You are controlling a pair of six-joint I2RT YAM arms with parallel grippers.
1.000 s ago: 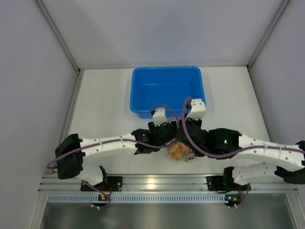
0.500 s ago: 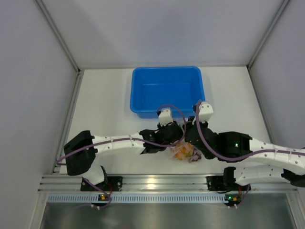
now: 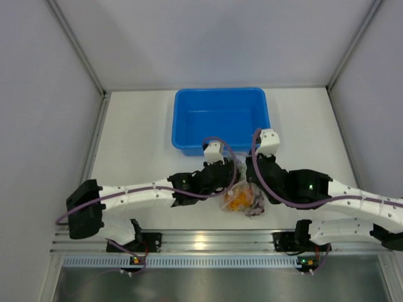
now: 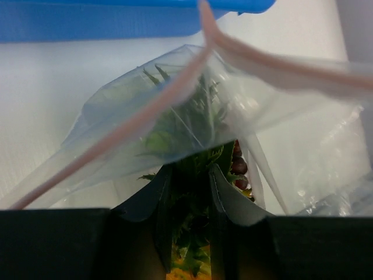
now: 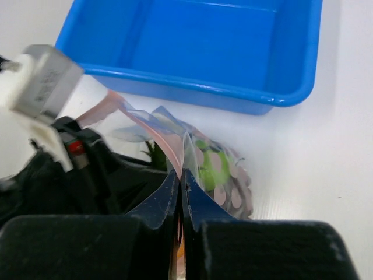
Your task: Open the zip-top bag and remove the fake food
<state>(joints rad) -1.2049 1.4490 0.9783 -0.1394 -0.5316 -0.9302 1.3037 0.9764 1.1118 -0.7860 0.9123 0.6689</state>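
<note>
The right gripper (image 5: 181,175) has its two fingers pressed flat together, pinching the top edge of the zip-top bag (image 5: 192,149) right at the pink zip strip (image 4: 140,116). Just past its fingertips, inside the clear film, sit the round green fruit (image 5: 208,166) and, a little to its right, the dark grape bunch (image 4: 238,166). Close on its left, the left gripper (image 4: 189,172) is clamped on the opposite wall of the bag, jaws nearly closed with film and pineapple leaves in the narrow gap. The pineapple (image 4: 189,245) shows its green crown between those fingers. Ahead of the left gripper, the two halves of the strip spread apart from one corner, so the mouth stands open. The bag rests on the white table (image 5: 326,175) between both grippers. Beyond them lies the blue tub (image 5: 198,41), near but apart from the bag.
</note>
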